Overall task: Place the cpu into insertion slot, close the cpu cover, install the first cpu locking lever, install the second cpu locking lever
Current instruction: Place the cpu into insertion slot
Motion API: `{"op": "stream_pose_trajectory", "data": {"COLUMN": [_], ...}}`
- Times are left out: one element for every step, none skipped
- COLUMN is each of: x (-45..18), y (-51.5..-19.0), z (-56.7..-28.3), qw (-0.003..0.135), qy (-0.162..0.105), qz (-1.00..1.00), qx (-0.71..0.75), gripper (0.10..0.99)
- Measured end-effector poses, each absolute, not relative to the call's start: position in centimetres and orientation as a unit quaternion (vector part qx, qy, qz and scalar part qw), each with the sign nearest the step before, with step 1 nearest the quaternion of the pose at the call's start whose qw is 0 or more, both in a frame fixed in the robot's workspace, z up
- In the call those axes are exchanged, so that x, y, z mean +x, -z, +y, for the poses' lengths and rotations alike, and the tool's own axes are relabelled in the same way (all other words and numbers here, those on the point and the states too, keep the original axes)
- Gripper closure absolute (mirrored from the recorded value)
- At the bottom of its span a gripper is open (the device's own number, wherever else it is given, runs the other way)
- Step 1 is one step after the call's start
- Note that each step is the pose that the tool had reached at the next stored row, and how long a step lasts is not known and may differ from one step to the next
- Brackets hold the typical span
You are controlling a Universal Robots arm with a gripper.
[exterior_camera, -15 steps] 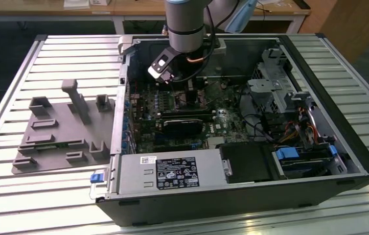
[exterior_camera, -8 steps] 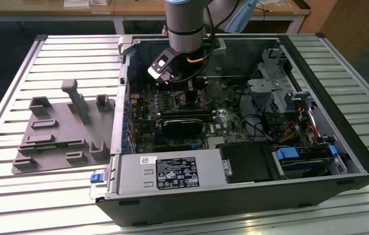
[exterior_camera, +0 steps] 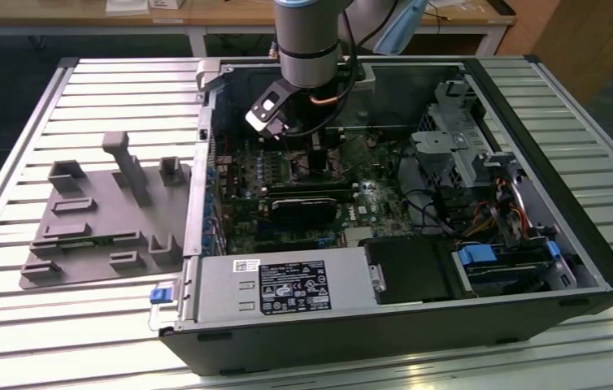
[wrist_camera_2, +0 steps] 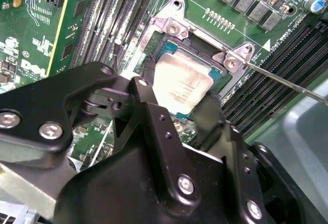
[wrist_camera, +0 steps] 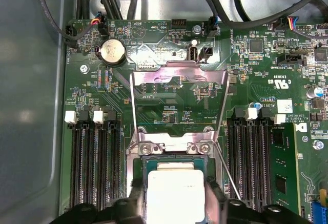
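An open computer case (exterior_camera: 594, 244) lies on its side on a slatted metal bench (exterior_camera: 14, 130), beside a grey moulded fixture (exterior_camera: 89, 231) towards the exterior view's left. The arm reaches down into the case, its hand (exterior_camera: 312, 154) low over the motherboard (exterior_camera: 388, 203) and just behind the black graphics card (exterior_camera: 306, 207).

In both wrist views the cpu (wrist_camera: 176, 190) (wrist_camera_2: 182, 80) lies flat in the insertion slot (wrist_camera: 177, 159), pale metal top upward, with thin green edges showing around it. The hand (wrist_camera: 176, 206) (wrist_camera_2: 177, 101) is directly over the chip. Its black fingers (wrist_camera: 137, 201) press against two opposite edges, pinching the cpu.

The cpu cover (wrist_camera: 179, 75) stands swung open on its hinge at the far side of the socket, and the green board shows through its square window. A thin metal lever (wrist_camera: 228, 175) (wrist_camera_2: 287, 83) stands unlatched beside the socket.

As for writing, the grey power supply (exterior_camera: 219, 292) carries a large black-and-white label (exterior_camera: 293, 288) and a small white sticker (exterior_camera: 245, 264). The board bears white lettering and marks (wrist_camera: 279, 83), and the chip's top has faint grey print. A coin cell (wrist_camera: 113, 51) sits beyond the cover, and long black memory slots (wrist_camera: 95, 167) run on both sides of the socket.
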State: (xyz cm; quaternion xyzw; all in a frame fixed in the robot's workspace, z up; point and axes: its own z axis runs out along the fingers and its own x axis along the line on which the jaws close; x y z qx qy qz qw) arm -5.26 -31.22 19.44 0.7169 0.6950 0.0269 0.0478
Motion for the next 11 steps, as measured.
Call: {"op": "stream_pose_trajectory", "data": {"x": [-5.26, -5.26, -5.26, -5.26, -5.26, -5.26, -5.26, -5.26, -5.26, -5.26, -5.26], "y": [-19.44, -19.44, -19.44, -19.44, -19.44, -19.44, -19.45, -19.49, -19.57, -19.67, -19.78], "z": [-31.23, -31.23, -31.23, -31.23, -31.23, -31.23, -31.23, -31.23, -31.23, -31.23, -31.23], "qw": [0.048, 0.048, 0.048, 0.048, 0.048, 0.048, 0.048, 0.048, 0.048, 0.048, 0.048], "qy": [-0.027, -0.027, -0.027, -0.027, -0.027, -0.027, -0.027, -0.027, -0.027, -0.027, -0.027], "qz": [0.695, 0.695, 0.695, 0.695, 0.695, 0.695, 0.695, 0.695, 0.695, 0.695, 0.695], "qx": [0.717, 0.717, 0.717, 0.717, 0.717, 0.717, 0.717, 0.717, 0.717, 0.717, 0.717], "gripper": [0.545, 0.478, 0.478, 0.478, 0.478, 0.478, 0.478, 0.478, 0.478, 0.478, 0.478]}}
